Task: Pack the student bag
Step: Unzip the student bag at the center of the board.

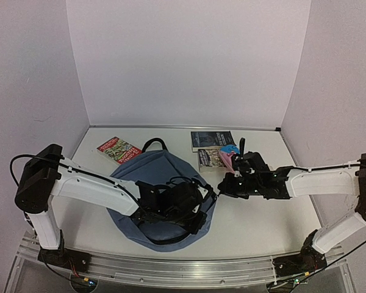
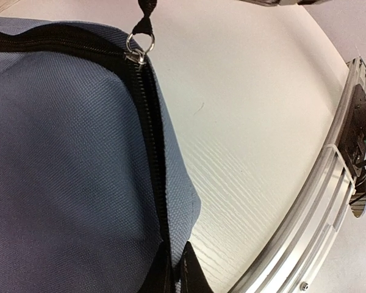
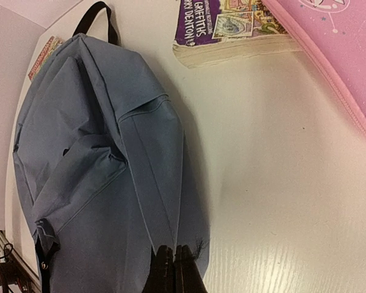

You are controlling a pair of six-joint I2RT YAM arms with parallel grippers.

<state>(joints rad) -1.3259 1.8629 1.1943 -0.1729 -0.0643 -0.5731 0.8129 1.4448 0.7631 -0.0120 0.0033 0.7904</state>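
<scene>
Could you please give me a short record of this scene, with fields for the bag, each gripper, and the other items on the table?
bag: blue, lying on table, handle toward far wall
left gripper: shut on bag's zipper edge
right gripper: shut, at bag's edge; hold unclear
red book: left of handle
other books: two, right of bag
pencil case: pink, beside nearer book
</scene>
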